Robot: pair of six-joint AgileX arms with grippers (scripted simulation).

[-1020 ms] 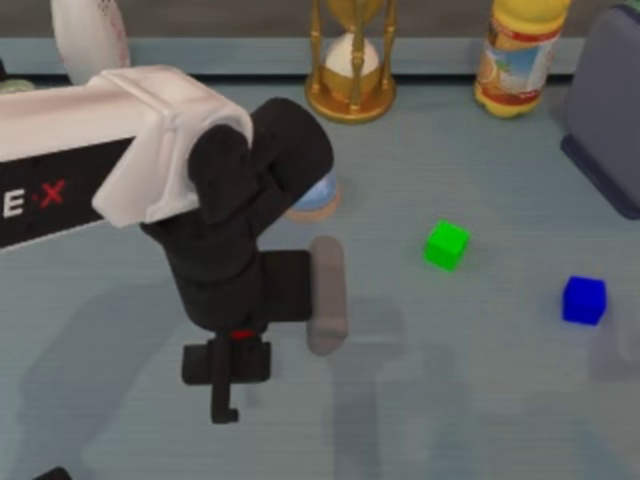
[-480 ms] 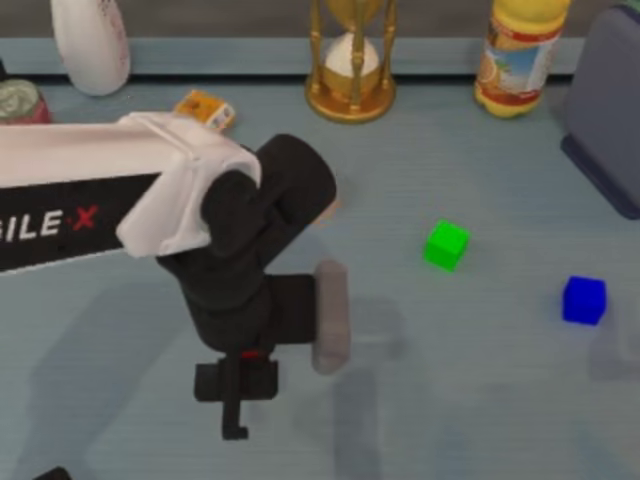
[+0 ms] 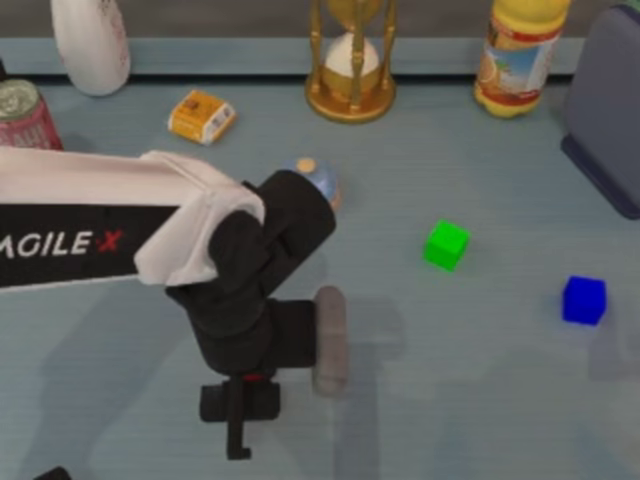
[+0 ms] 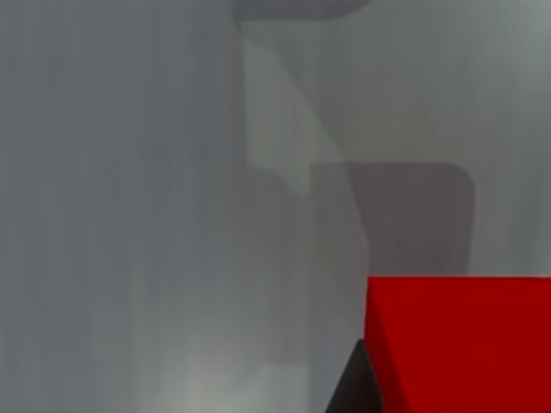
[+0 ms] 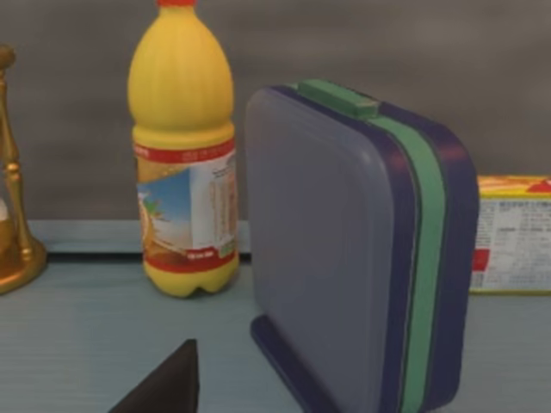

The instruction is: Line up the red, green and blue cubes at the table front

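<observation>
Over on the left, the left arm has kept sliding toward the front edge of the table [image 3: 480,400] during the last second: its black wrist sat further back a moment ago, and now the left gripper [image 3: 238,420] hangs low near the front, left of centre. As it pulled forward it uncovered things behind it, the orange packet [image 3: 202,116] and the red can [image 3: 25,115], both more hidden a second back. From above I only see a sliver of red under the wrist, but the left wrist view shows the red cube [image 4: 461,344] pressed against a dark finger [image 4: 353,387], so I judge the pincer is closed on it and carrying it toward its place in the row. Further right, the green cube [image 3: 446,245] lies mid-table and the blue cube [image 3: 584,300] nearer the right side, neither having moved. So one cube is nearly delivered and two wait. The right gripper is out of the top view; I cannot tell its fingers, and its camera faces the yellow bottle [image 5: 183,155] and the blue case [image 5: 362,249].
</observation>
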